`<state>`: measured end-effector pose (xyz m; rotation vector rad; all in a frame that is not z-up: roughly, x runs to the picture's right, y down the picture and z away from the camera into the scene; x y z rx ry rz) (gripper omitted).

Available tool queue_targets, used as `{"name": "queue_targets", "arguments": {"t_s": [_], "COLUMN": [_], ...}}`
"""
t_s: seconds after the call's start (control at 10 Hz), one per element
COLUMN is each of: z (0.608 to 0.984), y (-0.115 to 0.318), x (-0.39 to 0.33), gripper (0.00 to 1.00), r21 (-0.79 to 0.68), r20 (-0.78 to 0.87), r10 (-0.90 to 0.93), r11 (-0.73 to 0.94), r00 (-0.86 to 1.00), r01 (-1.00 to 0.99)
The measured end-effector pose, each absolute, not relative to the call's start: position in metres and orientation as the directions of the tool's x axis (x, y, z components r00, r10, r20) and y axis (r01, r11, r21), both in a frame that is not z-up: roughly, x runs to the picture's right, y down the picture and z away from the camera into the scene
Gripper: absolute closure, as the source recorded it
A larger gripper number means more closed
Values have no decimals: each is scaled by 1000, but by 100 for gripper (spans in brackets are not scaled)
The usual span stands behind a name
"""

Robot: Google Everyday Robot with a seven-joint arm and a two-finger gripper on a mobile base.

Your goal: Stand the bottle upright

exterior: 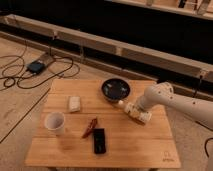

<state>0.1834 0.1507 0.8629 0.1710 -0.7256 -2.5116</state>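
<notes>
1. the end effector [131, 109] hangs low over the desk [150, 145], just below and to the right of the dark bowl [116, 90].
2. the bottle [123, 104] shows as a whitish bit at its tip, near the bowl's rim; we cannot tell its tilt.
3. we cannot tell whether the end effector is clenched or released.
4. the mug [55, 123], white block [74, 103], red item [90, 127] and black device [99, 141] lie on the left.

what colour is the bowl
The bowl is dark, almost black, in the camera view; the gripper is close beside it.
</notes>
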Motion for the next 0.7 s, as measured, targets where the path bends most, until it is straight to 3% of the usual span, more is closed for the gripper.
{"name": "queue_targets", "arguments": {"t_s": [0.4,0.7], "z": [866,868], "y": [176,181], "x": [196,202], "gripper": [97,72], "r21": [566,580], "r20": [59,82], "r10": [-485,-462], "r11": [-703,-699], "r00": [-872,-883], "r01": [430,419]}}
